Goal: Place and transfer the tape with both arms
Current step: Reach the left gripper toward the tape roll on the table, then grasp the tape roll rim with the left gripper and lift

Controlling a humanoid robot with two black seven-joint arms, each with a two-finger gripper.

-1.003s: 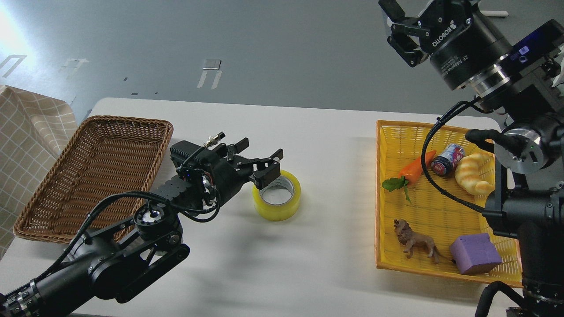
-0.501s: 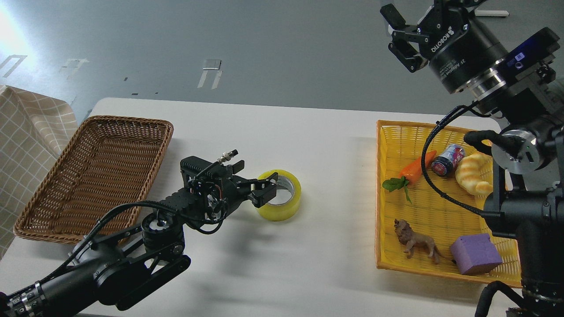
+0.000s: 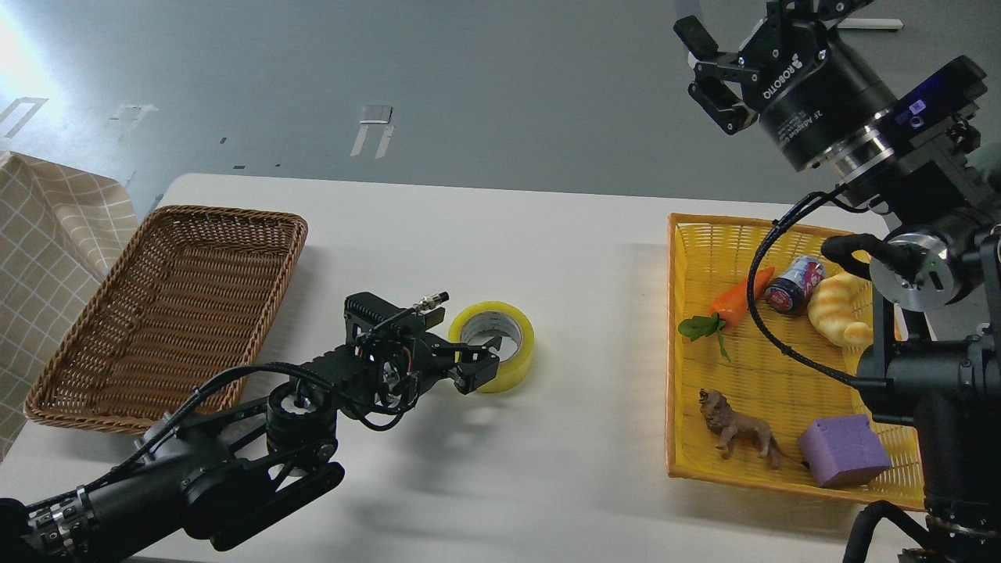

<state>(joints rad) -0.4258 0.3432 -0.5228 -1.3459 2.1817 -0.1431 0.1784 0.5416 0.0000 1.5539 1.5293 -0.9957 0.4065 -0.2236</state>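
The tape [image 3: 518,361], a thick yellow roll with a grey-white core, lies flat on the white table [image 3: 547,469] near the middle. My left gripper [image 3: 478,363] is low at the roll's near-left side. Its fingers are apart and straddle the roll's wall, one over the core and one outside. I cannot tell whether they touch it. My right gripper [image 3: 706,64] is raised high at the top right, above the far end of the yellow basket. It is open and empty.
An empty brown wicker basket [image 3: 168,305] stands at the left. A yellow basket [image 3: 671,352] at the right holds a carrot [image 3: 731,301], a can [image 3: 794,281], a croissant toy [image 3: 841,309], a lion [image 3: 739,430] and a purple block [image 3: 844,450]. Checked cloth [image 3: 47,258] lies at far left.
My left gripper has dropped from above the roll's left rim down to table height and moved right onto the roll's wall. The tape has not moved. The right gripper has shifted only slightly.
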